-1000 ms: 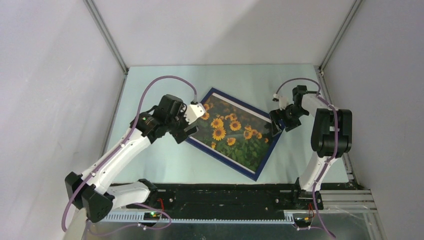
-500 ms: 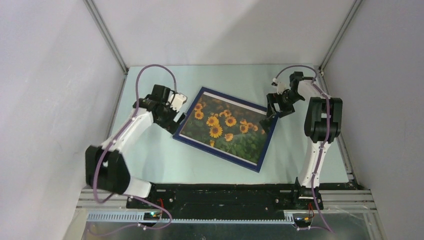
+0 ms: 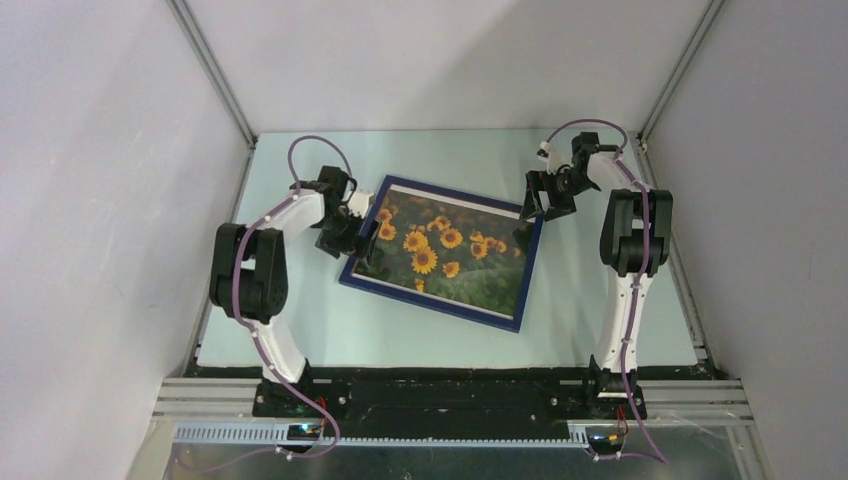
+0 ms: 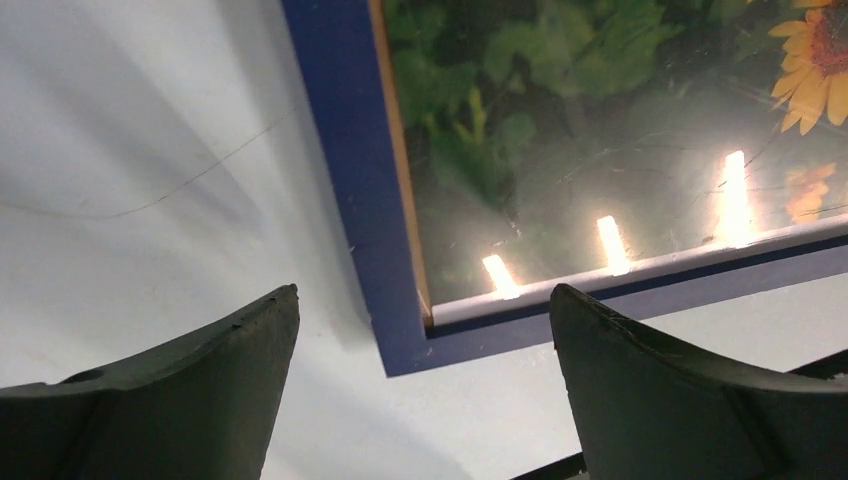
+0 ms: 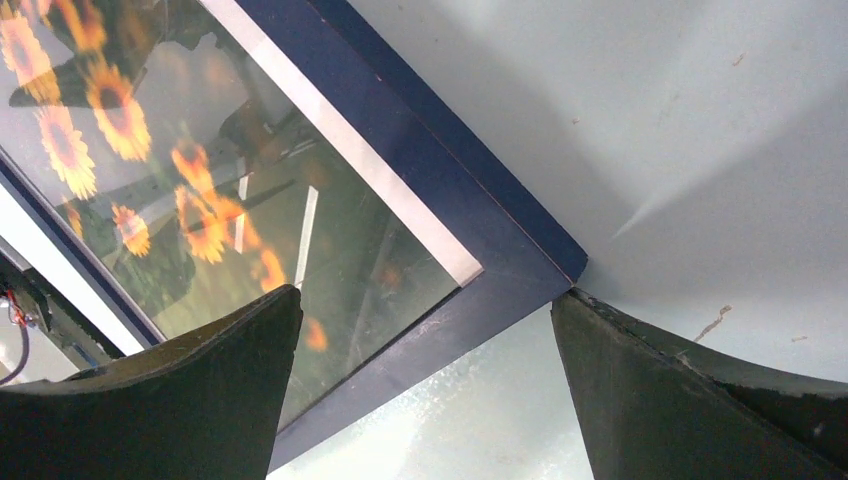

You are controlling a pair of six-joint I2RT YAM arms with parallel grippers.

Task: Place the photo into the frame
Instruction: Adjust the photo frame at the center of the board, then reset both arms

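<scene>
Blue rails face up on the frame [image 3: 430, 303], which lies flat on the bench [image 3: 300, 330], skewed to its edges, between the two arms. The photo [image 3: 440, 250] sits inside it behind the clear pane, sunflowers showing, so the insertion appears complete. The left pincer [image 4: 424, 320] hangs with jaws apart over a corner on the frame's left side, holding nothing. The right pincer [image 5: 425, 300] is likewise apart and empty at the far-right corner, one finger just beside the rail; contact cannot be confirmed. Treat the frame as light, stiff and fragile. The pane reflects the lamps strongly and is probably slick, so do not press or clamp on it. Take hold on a rail near a corner, where the joint is likely stiffest. Because the frame lies flush on the bench, a finger probably cannot pass beneath. To shift it, push at the outer edges.
</scene>
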